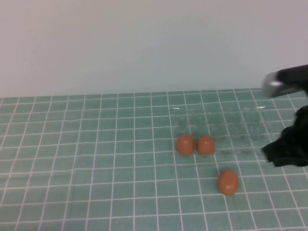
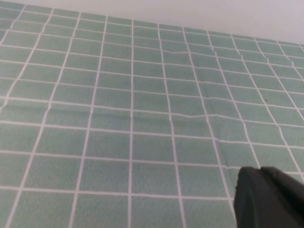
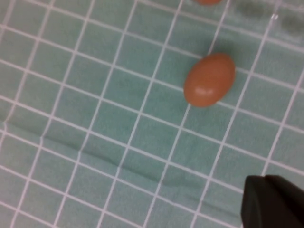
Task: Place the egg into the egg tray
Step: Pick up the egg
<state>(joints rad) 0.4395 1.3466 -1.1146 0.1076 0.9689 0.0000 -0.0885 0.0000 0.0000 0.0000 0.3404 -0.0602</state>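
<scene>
Egg (image 1: 228, 182) lies loose on the green checked cloth (image 1: 96, 144), toward the bench's right side, nearer the front edge than the tray; nothing touching it. Right wrist view has the same egg (image 3: 209, 79) on its side on the cloth, with part of another at the top edge.

Egg tray (image 1: 221, 130) is clear plastic, hard to trace, showing only as faint glints right of centre, mid-depth, stretching toward the right edge. Two other eggs (image 1: 185, 145) (image 1: 205, 145) sit side by side, nearly touching, at the tray's front-left corner. Prob. seated in cups, but can't tell for sure since the tray outline is too faint there.

Right gripper (image 1: 285, 149) at the right edge of the bench, beside the tray's right end, well apart from the loose egg, holding nothing. Only a dark finger tip (image 3: 273, 202) shows in its wrist view; can't tell whether the fingers are spread or pressed together.

Left gripper not seen in the high view. Its wrist cam shows one dark tip (image 2: 266, 197) over bare cloth, no eggs or tray near. Finger state: can't tell. Looks parked.

Progress, as judged: egg not yet picked. Whole job remains, i.e. reach, grasp, lift, carry to a free cup, release. Right arm is the nearer one.
</scene>
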